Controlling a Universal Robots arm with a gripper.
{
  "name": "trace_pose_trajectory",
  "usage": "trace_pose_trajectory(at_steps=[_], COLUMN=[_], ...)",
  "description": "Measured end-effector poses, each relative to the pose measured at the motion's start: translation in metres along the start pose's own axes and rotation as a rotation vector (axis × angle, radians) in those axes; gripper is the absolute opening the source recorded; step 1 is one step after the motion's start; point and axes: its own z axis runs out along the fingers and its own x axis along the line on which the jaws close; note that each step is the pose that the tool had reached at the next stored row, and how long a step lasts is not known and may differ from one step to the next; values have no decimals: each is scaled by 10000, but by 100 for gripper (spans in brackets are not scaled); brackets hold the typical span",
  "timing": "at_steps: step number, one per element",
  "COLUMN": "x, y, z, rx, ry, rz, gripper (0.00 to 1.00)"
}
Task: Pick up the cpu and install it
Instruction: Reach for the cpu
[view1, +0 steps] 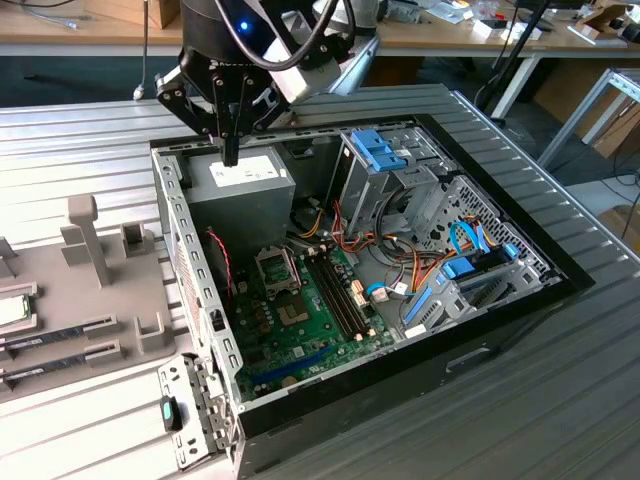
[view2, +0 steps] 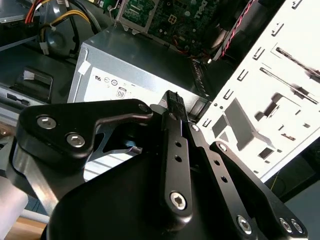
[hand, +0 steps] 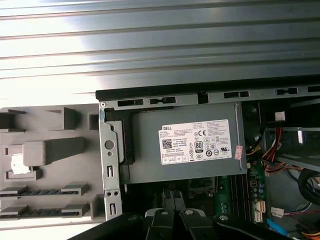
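Observation:
The cpu (view1: 12, 311), a small silvery square with a green rim, lies in a holder on the grey fixture tray (view1: 90, 330) at the exterior view's left edge. In the first wrist view the cpu (hand: 20, 164) shows as a bright square in that tray. My gripper (view1: 230, 152) hangs above the grey power-supply box (view1: 240, 190) at the back corner of the open computer case (view1: 480, 330), far from the cpu. Its fingers are shut together with nothing between them, as both wrist views show (view2: 173, 98) (hand: 173, 199). The motherboard's socket (view1: 277, 268) sits below the power supply.
Memory sticks (view1: 50, 338) lie in slots on the tray beside the cpu. Upright grey posts (view1: 85, 235) stand on the tray. Inside the case are cables (view1: 380, 250), drive cages with blue tabs (view1: 385, 150) and the green motherboard (view1: 310, 320). The case wall (view1: 190, 270) stands between tray and board.

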Motion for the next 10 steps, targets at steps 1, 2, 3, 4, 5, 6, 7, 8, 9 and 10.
trace_pose_trajectory(at_steps=[1,2,3,4,5,6,7,8,9,10], x=[6,13,26,33,41,48,61,68,75,87], y=[0,-1,-2,-3,-3,-4,-5,-5,-6,-7], z=[0,-1,-1,-1,-1,-2,-2,-2,-2,-3], rx=[0,1,1,1,1,0,0,1,0,1], ry=[0,1,1,1,1,0,1,1,0,0], rz=[0,-1,-1,-1,-1,-1,0,0,-1,-1], gripper=[11,11,11,11,11,11,11,11,11,11])
